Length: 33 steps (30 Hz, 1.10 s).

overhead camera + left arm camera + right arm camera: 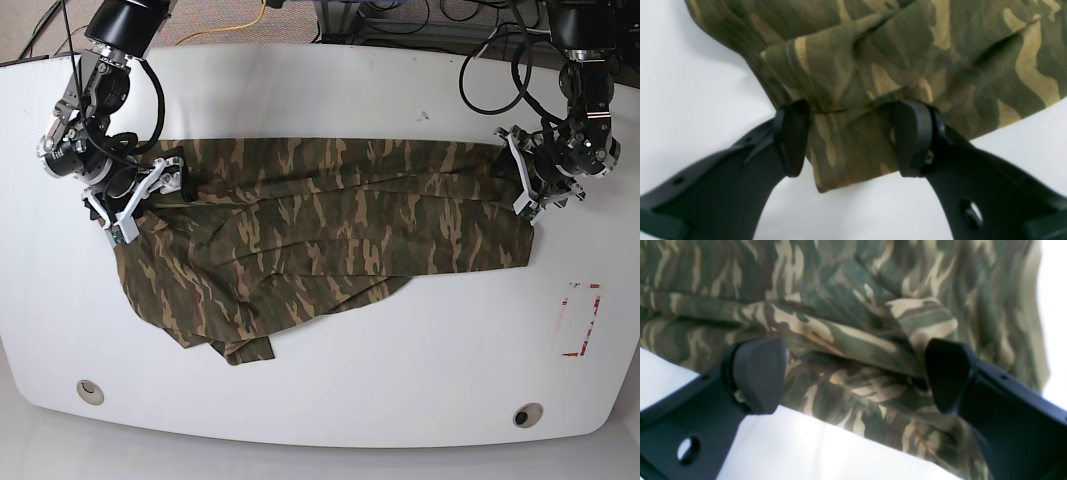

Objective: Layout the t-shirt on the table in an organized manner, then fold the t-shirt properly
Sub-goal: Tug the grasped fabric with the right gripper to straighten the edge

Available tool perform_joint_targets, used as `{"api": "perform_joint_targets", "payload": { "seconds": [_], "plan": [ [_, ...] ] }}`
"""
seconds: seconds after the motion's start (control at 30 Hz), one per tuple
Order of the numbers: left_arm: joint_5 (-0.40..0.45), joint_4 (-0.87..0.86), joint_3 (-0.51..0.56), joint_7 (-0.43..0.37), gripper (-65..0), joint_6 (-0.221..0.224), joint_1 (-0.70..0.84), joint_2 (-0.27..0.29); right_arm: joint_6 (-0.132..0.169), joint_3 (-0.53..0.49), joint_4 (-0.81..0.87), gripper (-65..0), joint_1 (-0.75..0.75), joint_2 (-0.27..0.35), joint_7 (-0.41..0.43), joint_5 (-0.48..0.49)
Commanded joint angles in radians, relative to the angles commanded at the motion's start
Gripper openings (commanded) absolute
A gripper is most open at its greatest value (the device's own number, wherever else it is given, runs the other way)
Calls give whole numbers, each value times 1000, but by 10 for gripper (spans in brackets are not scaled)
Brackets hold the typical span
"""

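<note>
Left wrist view: the left gripper [850,138] stands with its black jaws apart, a folded edge of the soft camouflage t-shirt [873,66] in dark green, brown and tan lying between them, pinched by neither pad. To do the spreading step well, I judge it should close on one layer of hem, not the whole bunched fold.

Right wrist view: the right gripper [853,373] also gapes wide over rumpled cloth [846,340], gripping nothing. It should take the edge low, near the tabletop, so the pull runs flat.

Base view: the shirt [330,230] lies stretched across the middle of the large glossy white table [330,390] between both grippers, its near side creased and bunched. Two round grommet holes [90,391] sit near the front edge, a red tape outline [579,320] at one side; cables trail behind.
</note>
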Motion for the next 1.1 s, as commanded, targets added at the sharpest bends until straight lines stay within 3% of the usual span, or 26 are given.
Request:
{"api": "perform_joint_targets", "payload": {
  "seconds": [0.17, 0.33, 0.73, 0.87, 0.97, 1.1],
  "plan": [
    [0, 0, 0, 0, -271, 0, 0, 0, 0, 0, -52, 0, 37, 17, 83, -118],
    [0, -2, 0, 0, -271, 0, 0, 0, 0, 0, -115, 0, 75, 17, 101, -190],
    [0, -2, 0, 0, -271, 0, -2, 0, 0, -2, -167, 0, 87, 11, 104, -196],
    [0, -2, 0, 0, -271, 0, -2, 0, 0, -2, -170, 0, 84, 9, 153, -199],
    [0, -2, 0, 0, -271, 0, -2, 0, 0, -2, -189, -71, 84, 15, 181, -199],
    [0, -2, 0, 0, -271, -1, -2, 0, 0, -2, -219, -220, 86, 18, 187, -199]
  ]
}}
